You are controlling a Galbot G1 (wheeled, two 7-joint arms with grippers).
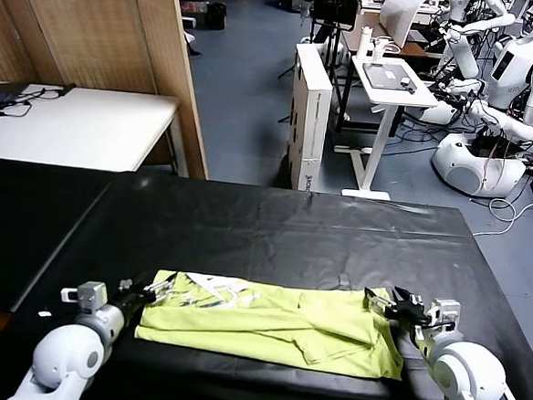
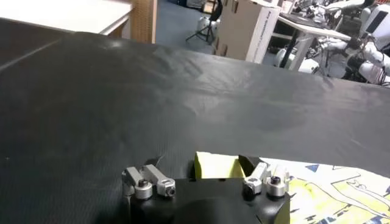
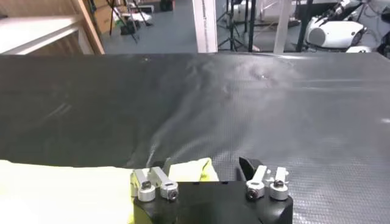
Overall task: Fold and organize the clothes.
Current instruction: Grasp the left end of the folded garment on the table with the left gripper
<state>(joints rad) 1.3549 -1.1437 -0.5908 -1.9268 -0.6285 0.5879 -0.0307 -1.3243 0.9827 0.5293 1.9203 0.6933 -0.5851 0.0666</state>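
The T-shirt (image 1: 267,321) lies low in the middle of the frame on the black table (image 1: 274,228), looks about half folded. The left gripper (image 1: 155,289) and right gripper (image 1: 380,301) each have open fingers around a far corner. More folds left, I reckon.

Black tabletop (image 1: 274,228), faintly wrinkled sheet, stretches away ahead of both sets of jaws. Beyond its far edge: blue-grey floor (image 1: 247,80). Woven wood-tone partition panels (image 1: 96,23) far ahead of left jaws, white desk (image 1: 80,123) in front of them with dark cables on top. Tall white cardboard box (image 1: 311,112) upright past tabletop middle. White standing desk (image 1: 389,85) beside box. White humanoid robots (image 1: 504,70) and cables far ahead of right jaws. Even indoor light.
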